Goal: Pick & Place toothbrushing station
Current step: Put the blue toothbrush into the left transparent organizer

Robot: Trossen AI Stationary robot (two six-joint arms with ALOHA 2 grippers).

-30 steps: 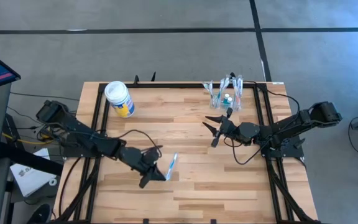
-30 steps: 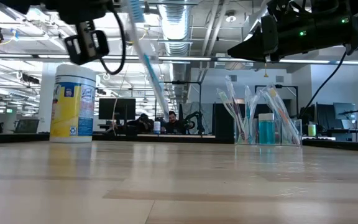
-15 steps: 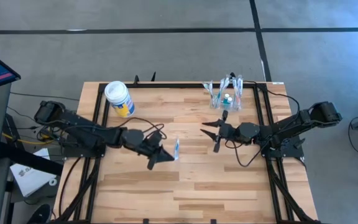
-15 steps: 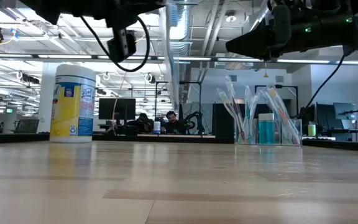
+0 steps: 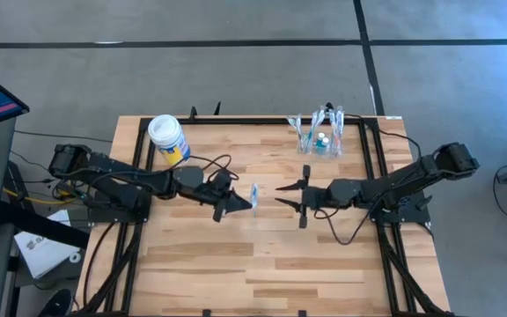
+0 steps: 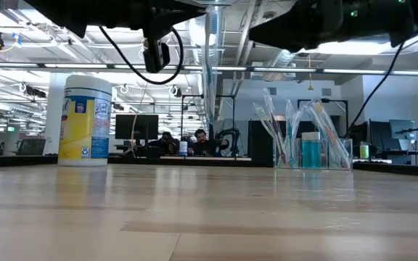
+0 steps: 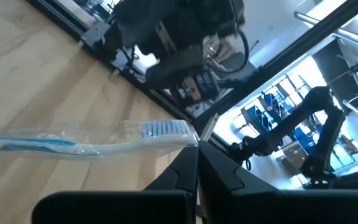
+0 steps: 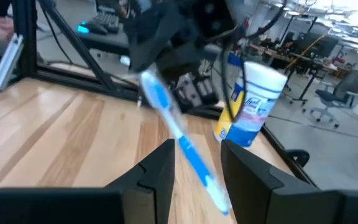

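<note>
Left gripper (image 5: 236, 204) clamped on wrapped toothbrush (image 5: 254, 195), held above tabletop centre. Right gripper (image 5: 290, 201) facing it just beside, fingers apart, nothing between them. Risk: handover mistimed, left lets go before right bites, toothbrush drops; slick wrapper may slide. Clear cup (image 5: 318, 135) near far edge toward right corner, well apart, holding several wrapped brushes upright plus teal item. Canister (image 5: 168, 139) near far-left corner, lid on.

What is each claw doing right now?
Left claw: shut on a wrapped toothbrush, above mid-table.
Right claw: open, empty, facing the toothbrush.
</note>
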